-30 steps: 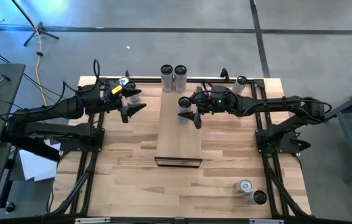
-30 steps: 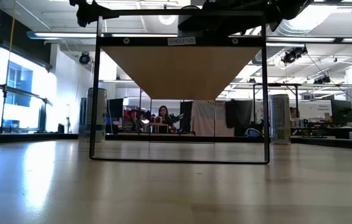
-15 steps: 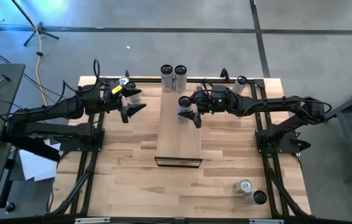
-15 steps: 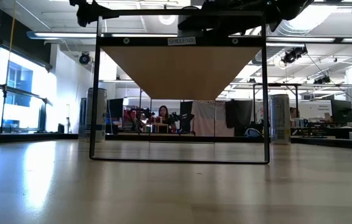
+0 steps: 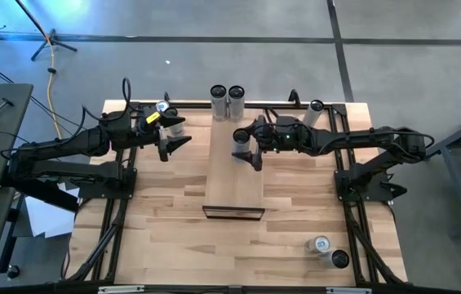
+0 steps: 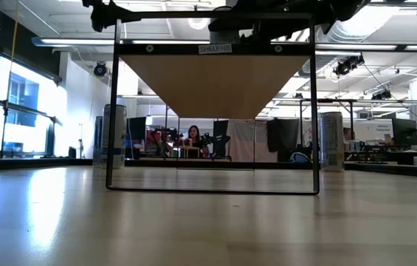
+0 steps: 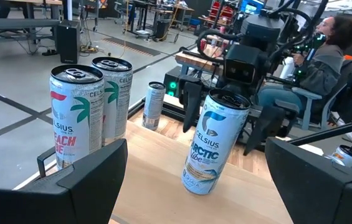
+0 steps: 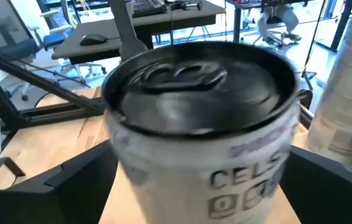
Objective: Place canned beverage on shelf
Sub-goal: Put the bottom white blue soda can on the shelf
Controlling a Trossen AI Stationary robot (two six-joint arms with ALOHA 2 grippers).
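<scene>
Shelf (image 5: 234, 175) carries three cans; right gripper (image 5: 246, 148) open around nearest can (image 5: 241, 137); left gripper (image 5: 175, 141) open, empty.

White cylindrical Celsius beverage can with dark lid (image 8: 204, 124) up close, between two dark pincer fingers (image 8: 79, 177), pale wooden table (image 8: 45, 134) behind, another white can (image 8: 350, 93) beside it

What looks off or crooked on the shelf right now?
The Arctic Vibe can on the shelf, at the right end effector, leans to one side, while the two Celsius cans nearby stand upright. It might tip over.
</scene>
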